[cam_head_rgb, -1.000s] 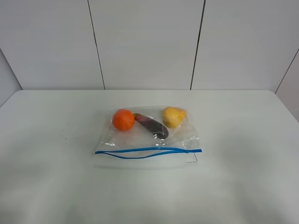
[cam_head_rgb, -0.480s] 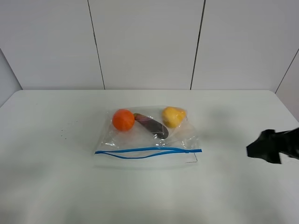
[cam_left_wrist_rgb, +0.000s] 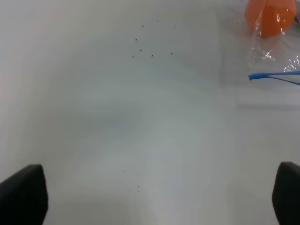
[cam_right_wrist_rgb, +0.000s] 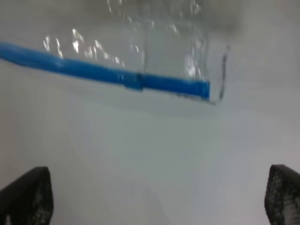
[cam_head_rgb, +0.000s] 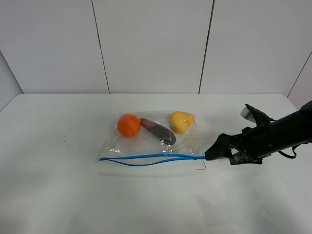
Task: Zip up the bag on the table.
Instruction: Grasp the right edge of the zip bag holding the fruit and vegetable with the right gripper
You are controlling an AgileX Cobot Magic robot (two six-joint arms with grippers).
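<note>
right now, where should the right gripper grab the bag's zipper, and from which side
Pinch the blue zipper strip at its right end, by the small blue block that looks like the slider. Come in low from the right, where the open right gripper sits: the strip lies flat on the table and its lips gape only toward the left.

Open table (cam_head_rgb: 53, 195) left of the bag (cam_head_rgb: 146, 144), room in front — right gripper (cam_head_rgb: 210, 155) blocks its right end

clear bag (cam_head_rgb: 156, 141), blue zipper strip (cam_head_rgb: 151, 158); white table (cam_head_rgb: 58, 185); black pincer (cam_head_rgb: 214, 152).
</note>
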